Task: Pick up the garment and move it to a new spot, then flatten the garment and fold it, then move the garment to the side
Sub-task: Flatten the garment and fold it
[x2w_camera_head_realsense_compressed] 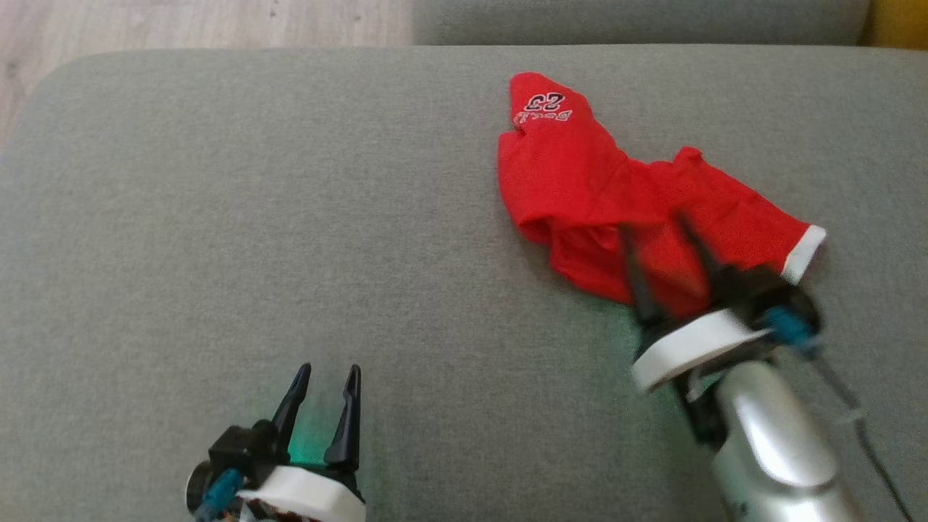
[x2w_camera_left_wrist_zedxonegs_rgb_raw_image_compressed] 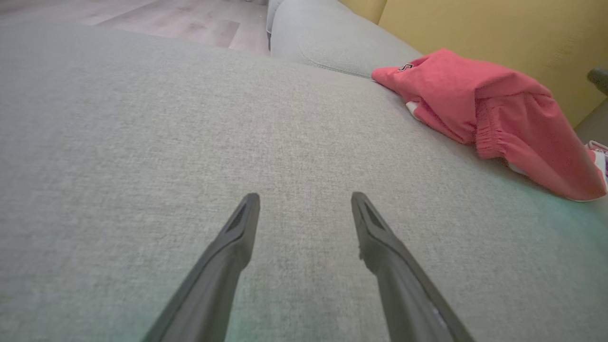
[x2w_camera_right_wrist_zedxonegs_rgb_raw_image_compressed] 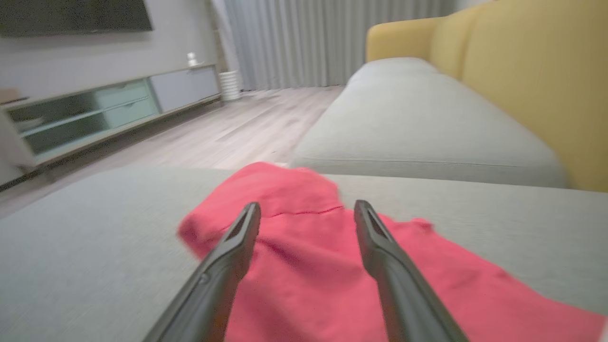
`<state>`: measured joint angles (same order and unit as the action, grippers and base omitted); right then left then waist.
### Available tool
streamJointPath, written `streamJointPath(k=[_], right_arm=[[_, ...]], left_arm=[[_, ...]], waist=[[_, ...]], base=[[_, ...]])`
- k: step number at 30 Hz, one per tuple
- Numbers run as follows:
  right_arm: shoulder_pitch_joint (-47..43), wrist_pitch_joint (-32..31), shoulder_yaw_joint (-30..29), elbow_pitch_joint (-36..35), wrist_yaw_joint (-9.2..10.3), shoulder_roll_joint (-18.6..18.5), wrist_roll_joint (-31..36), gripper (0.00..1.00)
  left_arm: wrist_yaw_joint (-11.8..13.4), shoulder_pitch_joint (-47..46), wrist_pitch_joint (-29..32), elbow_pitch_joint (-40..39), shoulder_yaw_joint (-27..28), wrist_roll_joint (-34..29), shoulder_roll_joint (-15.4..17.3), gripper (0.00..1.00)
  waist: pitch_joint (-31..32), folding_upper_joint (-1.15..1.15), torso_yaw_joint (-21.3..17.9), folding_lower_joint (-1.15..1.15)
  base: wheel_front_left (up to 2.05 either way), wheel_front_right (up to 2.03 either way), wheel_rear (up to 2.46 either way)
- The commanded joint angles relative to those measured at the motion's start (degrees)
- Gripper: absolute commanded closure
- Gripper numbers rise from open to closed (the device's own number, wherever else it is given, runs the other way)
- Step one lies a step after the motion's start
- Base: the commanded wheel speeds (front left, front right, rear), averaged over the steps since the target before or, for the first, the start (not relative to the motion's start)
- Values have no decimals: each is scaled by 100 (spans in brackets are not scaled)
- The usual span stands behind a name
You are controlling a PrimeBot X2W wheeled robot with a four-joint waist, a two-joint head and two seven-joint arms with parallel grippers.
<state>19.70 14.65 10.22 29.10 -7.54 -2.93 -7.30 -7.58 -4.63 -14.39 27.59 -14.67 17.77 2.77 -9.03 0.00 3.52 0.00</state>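
A red garment (x2w_camera_head_realsense_compressed: 580, 188) lies in a crumpled heap on a grey sofa seat (x2w_camera_head_realsense_compressed: 254, 217). In the head view it sits at about 1 o'clock, up and to the right of the middle. It has the number 23 on its far end and a white band on its near right end.

The right end effector (x2w_camera_head_realsense_compressed: 652, 225) comes in from 5 o'clock. Its two dark fingers are spread wide and hold nothing. Their tips are over the near edge of the garment. I cannot tell if they touch the cloth.

The left end effector (x2w_camera_head_realsense_compressed: 329, 367) is at 7 o'clock, well apart from the garment, over bare grey seat. Its fingers are wide apart too, and empty.

A wood floor (x2w_camera_head_realsense_compressed: 181, 22) shows at 11 o'clock, past the seat. In the right wrist view a yellow sofa back (x2w_camera_right_wrist_zedxonegs_rgb_raw_image_compressed: 522, 71) stands at 2 o'clock.
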Motion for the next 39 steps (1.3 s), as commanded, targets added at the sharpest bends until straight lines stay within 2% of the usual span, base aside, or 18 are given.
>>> streamJointPath(k=[1, 8, 19, 20, 21, 22, 23, 27, 33, 35, 37, 38, 39], right_arm=[[45, 21, 353, -40, 5, 3, 142, 0], [200, -243, 1102, 524, 5, -28, 703, 0], [264, -498, 744, 1086, 5, -5, 1249, 0], [332, -551, 693, 1211, 5, 0, 1309, 10], [362, -566, 676, 1260, 5, 1, 1258, 62], [401, -598, 702, 1314, 5, 2, 1245, 100], [441, -598, 730, 1347, 5, 2, 1210, 100], [578, -348, 1148, 1251, 5, 3, 673, 100], [668, -7, 2303, 221, 5, 4, -1098, 100], [668, 17, 2392, 52, 5, 4, -1469, 100], [622, 25, 2300, 176, 5, 4, -1772, 100], [616, 26, 2168, 361, 5, 4, -1806, 66], [628, 28, 1973, 593, 5, 4, -1767, 0]], left_arm=[[9, -29, -61, -98, 182, 57, 10, 0], [9, 100, -61, -75, 146, 129, 10, 0], [9, 98, -61, -135, 113, 138, 10, 0], [9, 81, -61, -138, 109, 138, 10, 0], [9, 71, -61, -135, 98, 142, 10, 0], [9, 60, -61, -132, 86, 148, 10, 0], [9, 49, -61, -131, 74, 156, 10, 0], [9, 24, -61, -140, 35, 166, 10, 0], [9, 104, -61, -126, 67, 118, 10, 0], [9, 133, -61, -130, 85, 103, 10, 0], [9, 155, -61, -140, 94, 91, 10, 0], [9, 162, -61, -143, 92, 87, 10, 0], [9, 165, -61, -146, 93, 85, 10, 0]], waist=[[36, 0, 78, 0], [133, 0, 318, 0], [66, 0, 501, 0], [43, 0, 516, 0], [33, 0, 527, 0], [25, 0, 539, 0], [21, 0, 552, 0], [37, 0, 604, 0], [159, 0, 615, 0], [189, 0, 608, 0], [202, 0, 605, 0], [204, 0, 603, 0], [207, 0, 599, 0]], base=[[0, 0, 0], [0, 0, 0], [0, 0, 0], [0, 0, 0], [0, 0, 0], [0, 0, 0], [0, 0, 0], [0, 0, 0], [0, 0, 0], [0, 0, 0], [0, 0, 0], [0, 0, 0], [0, 0, 0]])
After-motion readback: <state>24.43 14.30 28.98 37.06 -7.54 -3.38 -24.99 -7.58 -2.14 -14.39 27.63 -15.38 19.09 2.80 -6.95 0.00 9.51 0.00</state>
